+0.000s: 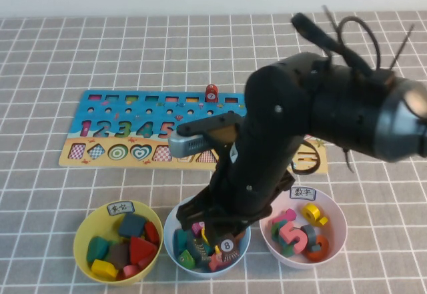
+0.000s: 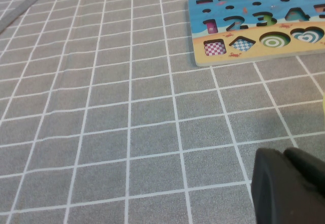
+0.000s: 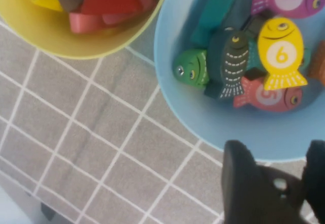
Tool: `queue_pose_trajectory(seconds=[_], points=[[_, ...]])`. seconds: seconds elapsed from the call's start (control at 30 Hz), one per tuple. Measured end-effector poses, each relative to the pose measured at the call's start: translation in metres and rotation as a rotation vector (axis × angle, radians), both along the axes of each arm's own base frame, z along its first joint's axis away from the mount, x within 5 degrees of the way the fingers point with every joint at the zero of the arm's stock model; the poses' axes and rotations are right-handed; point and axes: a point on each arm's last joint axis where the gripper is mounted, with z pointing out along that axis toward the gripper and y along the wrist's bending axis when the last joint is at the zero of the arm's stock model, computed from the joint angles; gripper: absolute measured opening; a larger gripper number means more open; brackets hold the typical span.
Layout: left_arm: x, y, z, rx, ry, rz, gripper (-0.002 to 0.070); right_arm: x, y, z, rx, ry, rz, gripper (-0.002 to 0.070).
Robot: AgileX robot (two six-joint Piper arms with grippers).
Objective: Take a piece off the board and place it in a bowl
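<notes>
High view shows the right pincer hanging low over the light blue bowl at the near edge of the tabletop. Its fingers stand apart with a piece between them. This is the dark fish piece with the white 8 spot, held above that bowl of other coloured fish, one of them a yellow fish marked 6. A yellow bowl sits beside it toward the left edge, a pale pink bowl toward the right. Farther back, mid-tabletop, lies the board, a red piece standing at its far edge. The left pincer hovers over bare tabletop near the board's left end; it is closed.
</notes>
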Motion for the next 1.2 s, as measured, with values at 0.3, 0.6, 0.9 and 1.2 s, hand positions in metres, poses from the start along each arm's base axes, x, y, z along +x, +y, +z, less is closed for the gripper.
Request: queue_pose_trajectory(seconds=[0.3, 0.6, 0.9, 1.2], points=[[0.0, 0.0, 0.0, 0.0, 0.0, 0.0, -0.0005, 0.013, 0.021, -0.013, -0.056, 0.057, 0.026, 0.0214], [0.0, 0.0, 0.0, 0.0, 0.0, 0.0, -0.0005, 0.015, 0.027, -0.024, -0.078, 0.07, 0.036, 0.0214], [0.0, 0.0, 0.0, 0.0, 0.0, 0.0, -0.0005, 0.017, 0.029, -0.026, -0.071, 0.054, 0.032, 0.0214], [0.0, 0.0, 0.0, 0.0, 0.0, 0.0, -0.0005, 0.019, 0.031, -0.028, -0.053, 0.037, 0.025, 0.0274]])
